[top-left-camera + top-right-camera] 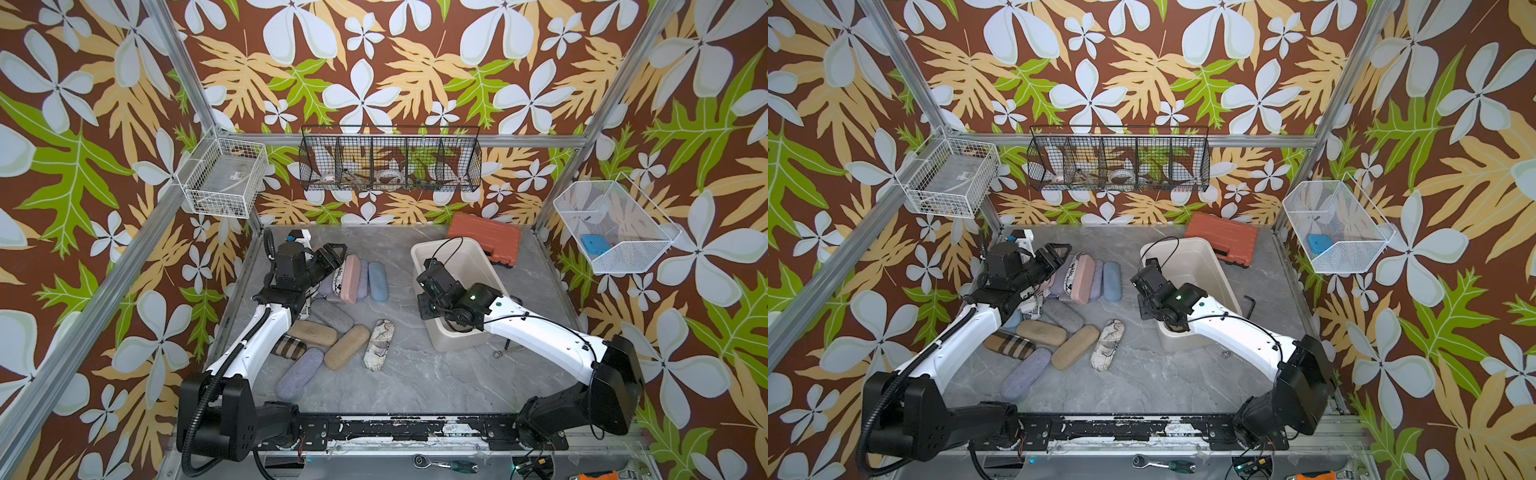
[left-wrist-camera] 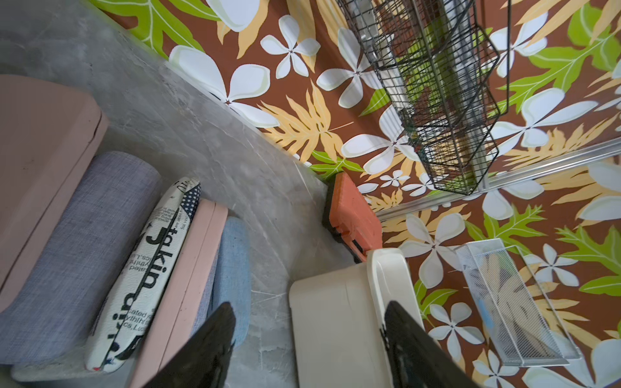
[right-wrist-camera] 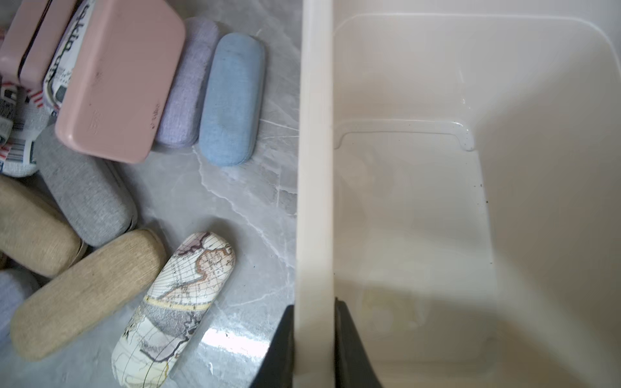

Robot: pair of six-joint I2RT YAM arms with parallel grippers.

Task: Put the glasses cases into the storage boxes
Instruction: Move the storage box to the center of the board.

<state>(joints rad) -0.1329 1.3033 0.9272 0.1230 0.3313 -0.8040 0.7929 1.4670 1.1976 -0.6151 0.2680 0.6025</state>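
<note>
The grey marbled surface (image 1: 415, 386) is occupied on its right side by the cream storage box (image 1: 448, 338), which is seen empty in the right wrist view. Its long rim is pinched by the right tool (image 3: 314, 305), with one finger outside the wall and one inside, so the box is judged to be steadied or readied for shifting. The left tool (image 2: 309, 305) is held spread, with nothing between its jaws, above the far row of cases. All the glasses cases (image 1: 332, 320) lie on the surface beside the box and none is inside it. Among them are a pink case (image 1: 351, 277), a light blue case (image 1: 378, 281) at the row's end, and a map-print case (image 1: 379, 344) lying alone. The shells are judged light and stiff. The cloth-covered ones should be gripped securely, while the smooth pink and printed ones may slip. Each is best taken across its narrow width at mid-length.
</note>
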